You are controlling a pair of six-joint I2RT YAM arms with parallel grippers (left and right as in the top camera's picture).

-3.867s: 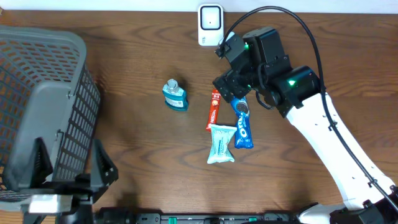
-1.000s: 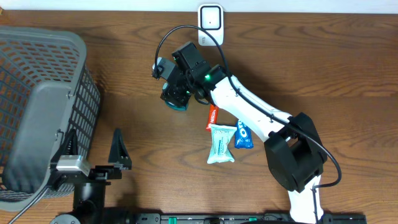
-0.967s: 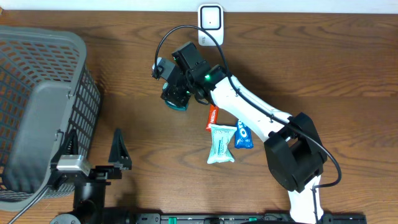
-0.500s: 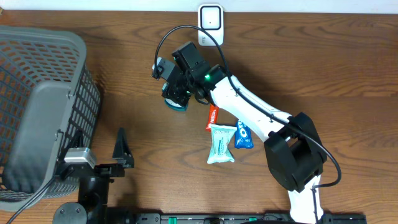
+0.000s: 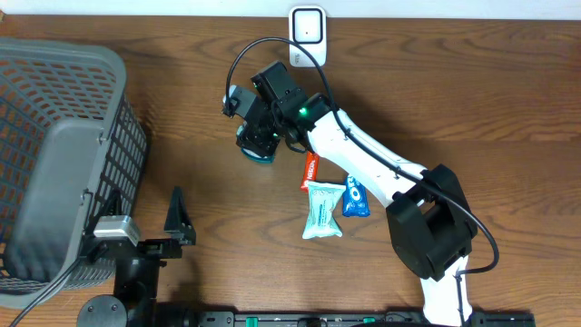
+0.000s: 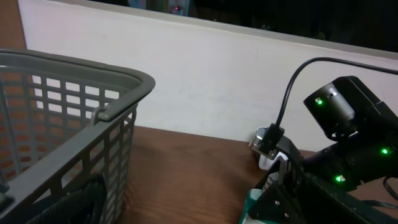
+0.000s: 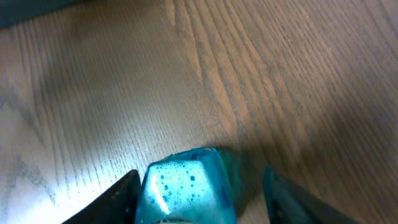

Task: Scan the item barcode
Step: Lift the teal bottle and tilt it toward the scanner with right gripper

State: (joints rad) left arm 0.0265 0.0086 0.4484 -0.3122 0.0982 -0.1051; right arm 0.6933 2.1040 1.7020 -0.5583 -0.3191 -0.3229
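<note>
Right claw is straddling the small blue bottle, which is resting on the table just left of the red snack stick and near the white scanner. The claw's fingers are standing apart with a gap showing on one side, so it is gripping nothing. Left claw is hanging wide open and empty by the basket. Bottle is probably light, rigid, smooth plastic and likely slippery. Best hold is looking like a squeeze across the body below the cap, leaving the barcode uncovered
</note>
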